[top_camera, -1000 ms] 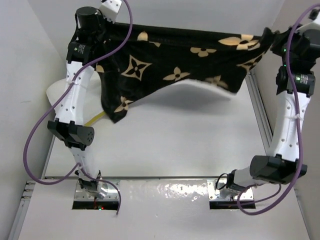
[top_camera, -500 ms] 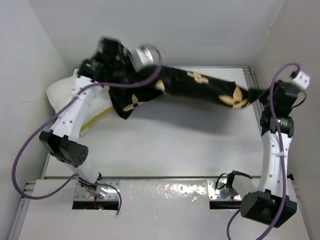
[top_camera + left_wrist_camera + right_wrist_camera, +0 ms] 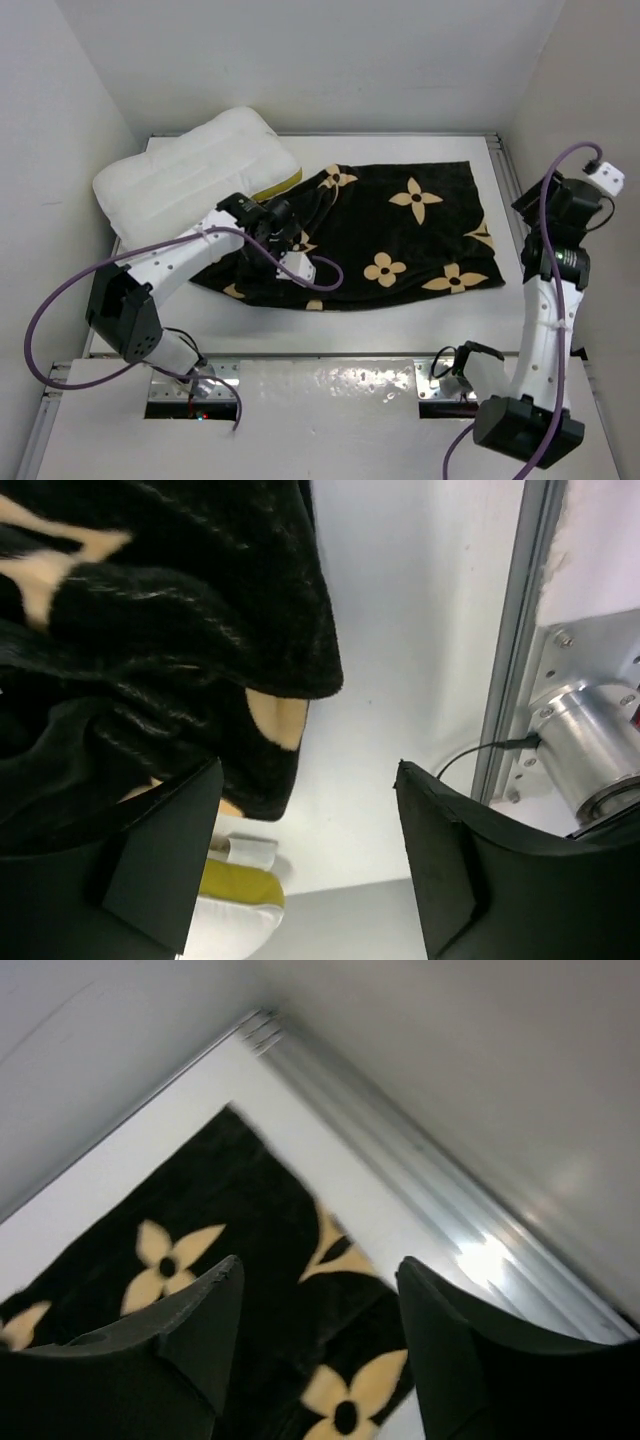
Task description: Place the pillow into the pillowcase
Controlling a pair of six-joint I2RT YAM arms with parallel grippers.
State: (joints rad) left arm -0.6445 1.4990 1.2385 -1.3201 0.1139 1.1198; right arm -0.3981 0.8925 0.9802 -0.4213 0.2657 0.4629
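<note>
I have the big black soft-fabric pillowcase (image 3: 400,240) with tan flower prints lying spread across the middle and right of the white table (image 3: 350,330). The large white puffy rectangular pillow (image 3: 190,175) sits at the far left corner, just beside the case's left end, with its yellow band (image 3: 275,185) facing the cloth. Nothing is inside the case yet, so I judge the step in hand is finding and opening its mouth. My left tool (image 3: 307,775) hangs low over the bunched left end of the case. Its jaws are spread wide with nothing pinched between them, and the fabric sits heaped below the fingers (image 3: 165,845). My right tool (image 3: 320,1265) is raised above the far right corner of the case, also released and empty. I cannot tell from these views which edge is the open one, though the rumpled left end beside the pillow looks likeliest. To do this well, I would pinch only the top layer at that end. Catching both layers would seal the mouth. I would then lift it just enough to form a pocket facing the pillow, with the right tool pinning the far end so the case does not slide. The plush cloth will likely drag and fold, so slow moves suit it.
</note>
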